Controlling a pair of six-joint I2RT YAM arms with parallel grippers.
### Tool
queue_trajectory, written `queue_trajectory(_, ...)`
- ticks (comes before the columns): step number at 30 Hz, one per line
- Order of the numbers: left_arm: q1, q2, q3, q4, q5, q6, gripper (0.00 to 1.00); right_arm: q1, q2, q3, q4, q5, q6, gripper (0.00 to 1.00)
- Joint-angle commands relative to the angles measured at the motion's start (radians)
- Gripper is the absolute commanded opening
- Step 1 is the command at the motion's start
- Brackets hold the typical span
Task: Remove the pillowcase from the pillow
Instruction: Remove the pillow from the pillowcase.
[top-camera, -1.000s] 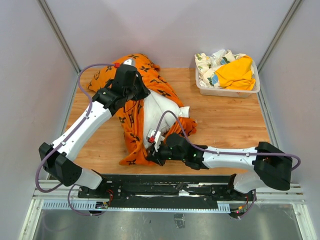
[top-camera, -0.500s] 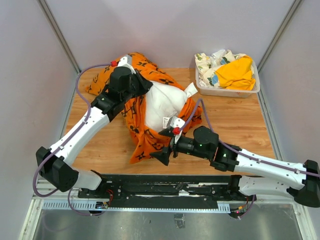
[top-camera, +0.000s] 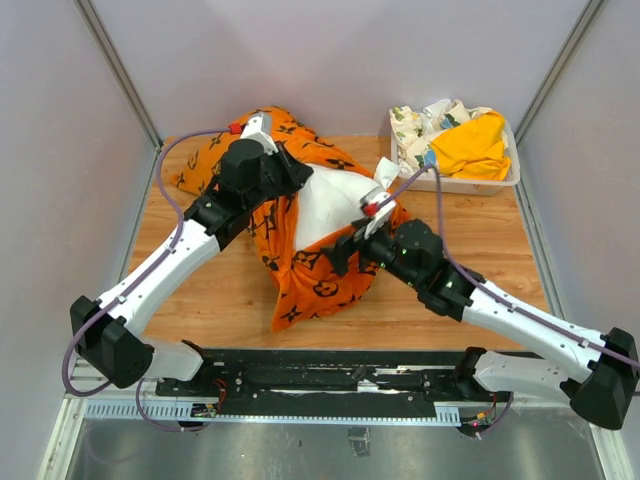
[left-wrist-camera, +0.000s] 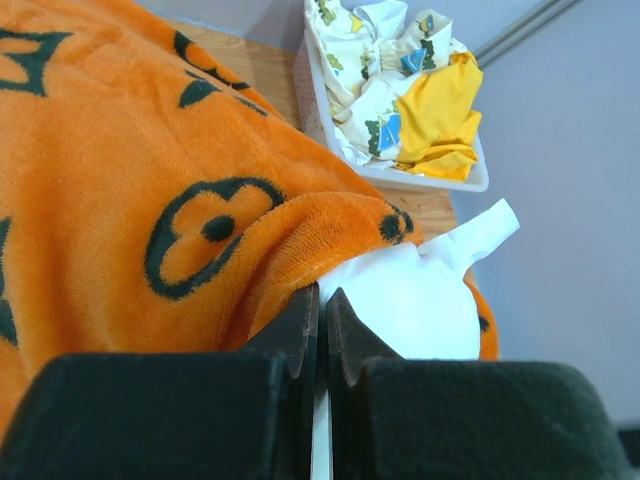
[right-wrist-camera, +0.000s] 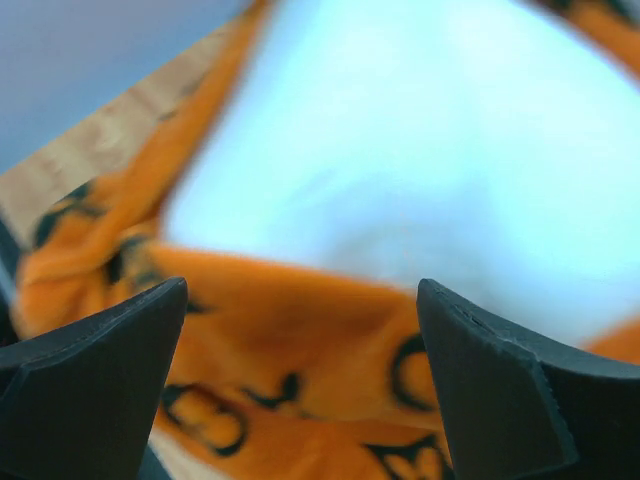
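Two sets of jaws work mid-counter (top-camera: 470, 262): left jaws pinch the orange pillowcase (top-camera: 322, 288) hem, seemingly anchoring it; right jaws hover spread beside the half-bared white pillow (top-camera: 330, 205), probably to grab it.

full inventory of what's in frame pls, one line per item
pillowcase: 1, orange with black motifs, table centre, partly round the pillow
pillow: 1, white, table centre, partly out of the pillowcase
bin: 1, white plastic, far right of the table
floral cloth: 1, white with print, in the bin, left side
yellow cloth: 1, plain yellow-orange, in the bin, right side
table: 1, wood
left gripper: 1, black, shut where the pillowcase's edge meets the pillow; what it pinches is unclear
right gripper: 1, black, open, facing pillowcase and pillow
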Motion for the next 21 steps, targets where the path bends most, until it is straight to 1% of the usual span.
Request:
queue_trajectory(1,-0.012,-0.099,-0.005,0.207,0.054,0.006,0.0,-0.186,0.001,0.053,-0.126,0.044,0.219,0.98)
queue_trajectory(3,-0.012,-0.102,-0.015,0.207,0.051,0.009,0.0,-0.255,0.04,0.093,-0.236,0.048,0.349,0.98)
queue_trajectory(5,-0.012,-0.103,-0.019,0.205,0.049,0.012,0.0,-0.314,0.062,0.085,-0.247,-0.012,0.444,0.98)
queue_trajectory(7,-0.012,-0.104,-0.026,0.21,0.055,0.012,0.0,-0.349,0.066,0.035,-0.155,-0.099,0.528,0.98)
queue_trajectory(9,-0.012,-0.103,-0.033,0.22,0.066,0.01,0.0,-0.369,0.072,-0.02,-0.024,-0.187,0.62,0.98)
queue_trajectory(11,-0.013,-0.097,-0.039,0.226,0.078,0.007,0.0,-0.381,0.092,-0.044,0.045,-0.231,0.707,0.98)
queue_trajectory(14,-0.018,-0.095,-0.053,0.235,0.09,0.003,0.0,-0.382,0.127,-0.04,0.056,-0.241,0.809,0.98)
queue_trajectory(18,-0.033,-0.094,-0.078,0.258,0.11,-0.001,0.0,-0.38,0.164,-0.014,0.009,-0.205,0.915,0.98)
queue_trajectory(20,-0.045,-0.087,-0.093,0.277,0.131,-0.004,0.0,-0.38,0.178,-0.02,0.049,-0.192,0.938,0.98)
queue_trajectory(21,-0.053,-0.082,-0.101,0.282,0.139,-0.003,0.0,-0.38,0.183,-0.031,0.107,-0.189,0.946,0.98)
